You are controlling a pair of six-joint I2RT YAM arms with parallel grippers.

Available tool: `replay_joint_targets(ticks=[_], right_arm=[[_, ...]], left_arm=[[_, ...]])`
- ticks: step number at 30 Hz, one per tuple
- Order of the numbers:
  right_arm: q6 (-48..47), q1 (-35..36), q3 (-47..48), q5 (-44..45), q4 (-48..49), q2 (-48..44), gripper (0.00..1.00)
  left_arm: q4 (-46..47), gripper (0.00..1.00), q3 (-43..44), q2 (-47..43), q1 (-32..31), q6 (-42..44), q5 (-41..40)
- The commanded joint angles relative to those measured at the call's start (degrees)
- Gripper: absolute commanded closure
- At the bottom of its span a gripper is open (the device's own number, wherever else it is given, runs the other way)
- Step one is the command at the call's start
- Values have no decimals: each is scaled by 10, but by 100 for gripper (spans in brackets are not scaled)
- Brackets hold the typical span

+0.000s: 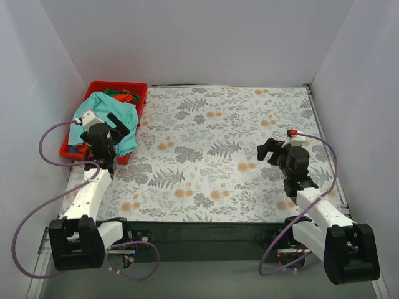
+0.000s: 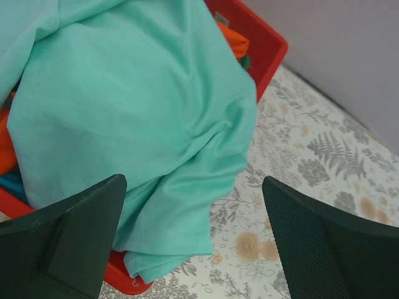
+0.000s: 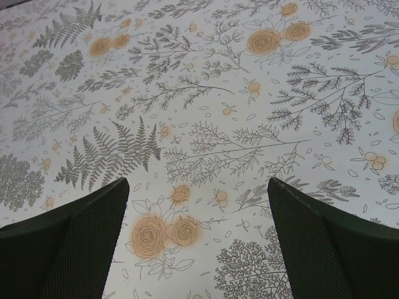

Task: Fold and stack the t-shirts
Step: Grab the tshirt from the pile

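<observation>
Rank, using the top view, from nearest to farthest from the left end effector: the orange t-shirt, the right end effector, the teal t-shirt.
1. teal t-shirt, under the left end effector.
2. orange t-shirt, at the far end of the red bin.
3. right end effector, across the table.

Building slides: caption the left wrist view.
Open left pincer above a teal t-shirt spilling over the red bin on the floral table.

Mint-green t-shirt point(image 1: 107, 115) crumpled, unfolded, heaped atop red bin point(image 1: 118, 85), hem draping over rim. Orange t-shirt point(image 1: 128, 97) bunched beneath, partly hidden. Blue cloth point(image 2: 9, 184) peeking underneath.
</observation>
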Motion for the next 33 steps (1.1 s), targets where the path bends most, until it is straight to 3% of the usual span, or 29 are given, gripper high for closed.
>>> replay_joint_targets(ticks=[1,5,16,19,20,26,33], right_arm=[[3,0,33,-5,61,25,2],[4,0,42,-15,94,67,2],[11,-1,68,-80,135,172,2],[11,0,66,-84,136,175,2],[11,-1,65,-84,137,173,2],[7,-1,56,-78,137,158,2],[8,0,54,-82,138,158,2]], left_arm=[[-8,10,32,59,-1,22,-38],[7,10,46,121,3,30,-75],[31,17,66,214,11,33,-82],[25,40,71,226,11,29,-74],[24,52,71,226,11,28,-72],[14,94,65,192,11,26,-55],[-4,95,68,103,11,21,-33]])
